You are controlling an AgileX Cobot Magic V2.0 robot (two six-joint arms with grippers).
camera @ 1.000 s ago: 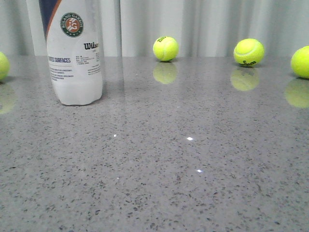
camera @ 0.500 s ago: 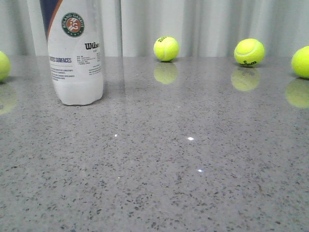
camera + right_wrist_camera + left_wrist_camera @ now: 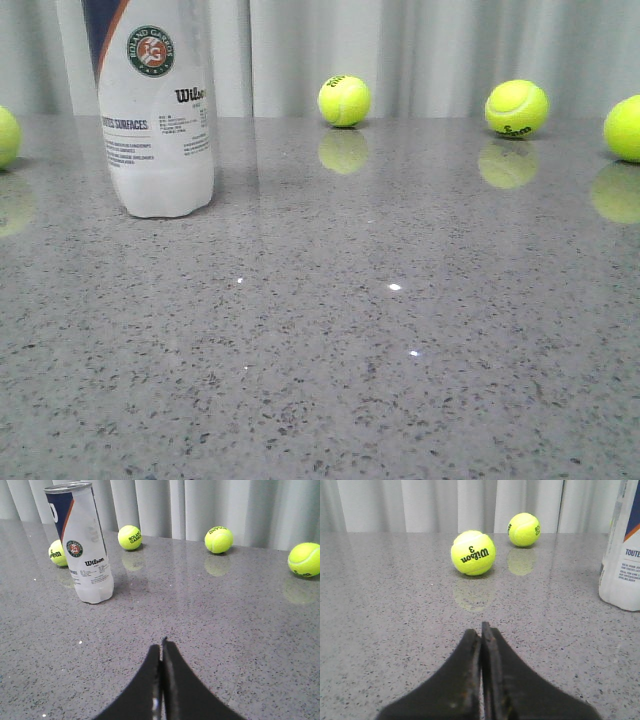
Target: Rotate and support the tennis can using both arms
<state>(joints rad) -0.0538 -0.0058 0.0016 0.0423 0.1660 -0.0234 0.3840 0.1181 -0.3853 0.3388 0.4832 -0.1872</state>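
Pleated pale curtains hang behind a glossy grey speckled stone counter (image 3: 400,330). Upright toward its far-left corner stands the tennis can (image 3: 155,110), a translucent white plastic cylinder with a metal rim. Fuzzy yellow-green tennis balls (image 3: 344,100) line the far edge. Left gripper (image 3: 481,630) and right gripper (image 3: 161,647), matte black wedges, are pressed closed on nothing.

A glossy grey speckled stone tabletop (image 3: 400,350) carries four yellow-green felt tennis balls along its far edge: one cut off at the left border (image 3: 6,136), one near the middle (image 3: 343,100), one further right (image 3: 515,108), and one at the right border (image 3: 624,128). Each casts a faint reflection in the surface. Pale pleated curtains (image 3: 430,50) hang behind.
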